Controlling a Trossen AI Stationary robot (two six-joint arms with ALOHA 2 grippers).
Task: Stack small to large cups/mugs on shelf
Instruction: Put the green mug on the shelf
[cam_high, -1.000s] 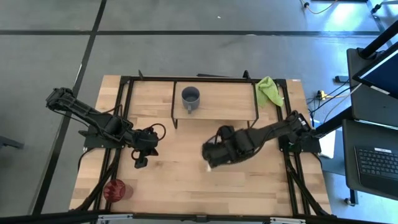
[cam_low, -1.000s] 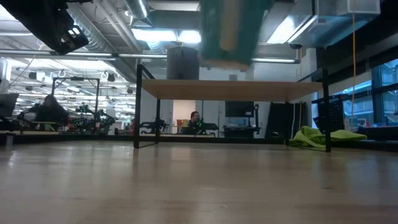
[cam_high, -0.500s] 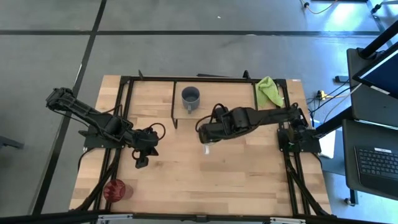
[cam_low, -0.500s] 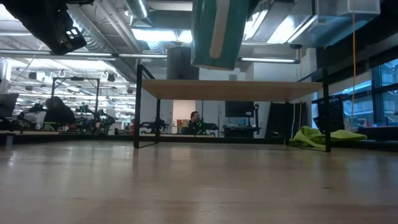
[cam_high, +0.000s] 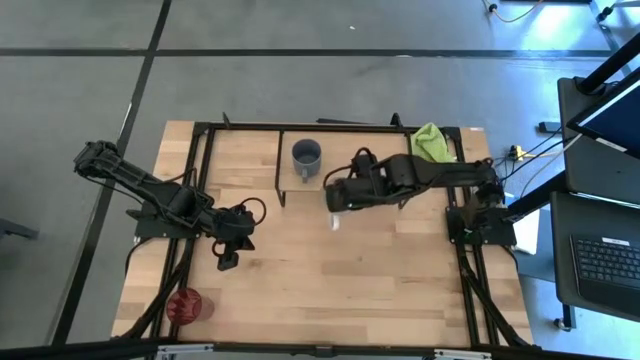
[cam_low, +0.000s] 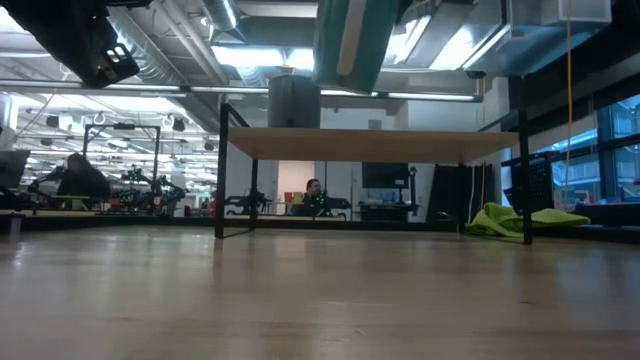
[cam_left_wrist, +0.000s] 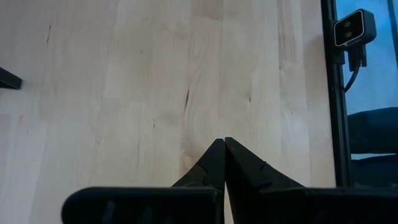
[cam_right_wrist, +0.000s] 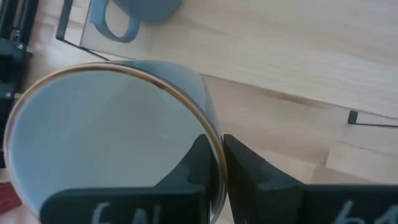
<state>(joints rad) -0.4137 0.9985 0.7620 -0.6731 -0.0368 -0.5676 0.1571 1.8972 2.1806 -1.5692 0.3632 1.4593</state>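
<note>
A wide workshop floor, grey and marked with dark lines, spreads around the wooden table (cam_high: 300, 270), and a long hall with ceiling lights and benches runs off behind it, where a person (cam_low: 314, 190) sits far back. The shelf (cam_high: 380, 160) stands toward the table's far edge, a light board on thin dark legs, and everything else is easiest to place from it.

On the shelf, toward its left end, sits the dark grey mug (cam_high: 306, 156), upright, its handle turned to the table's near side. Just off the shelf's near edge, about midway along it and near the grey mug, the right gripper (cam_high: 336, 197) holds the teal mug (cam_right_wrist: 112, 137) up in the air. Its fingers are nearly together, pinching the mug's rim, one inside the wall and one outside; the mug hangs above the shelf board's height in the low view.

The red tumbler (cam_high: 185, 305) stands well away from the shelf, by the table's near left corner. A green cloth (cam_high: 432, 143) lies bunched just past the shelf's right end.

The left gripper (cam_left_wrist: 224, 146) waits over bare wood on the near left side of the shelf, fingers pressed tight together with nothing between them
</note>
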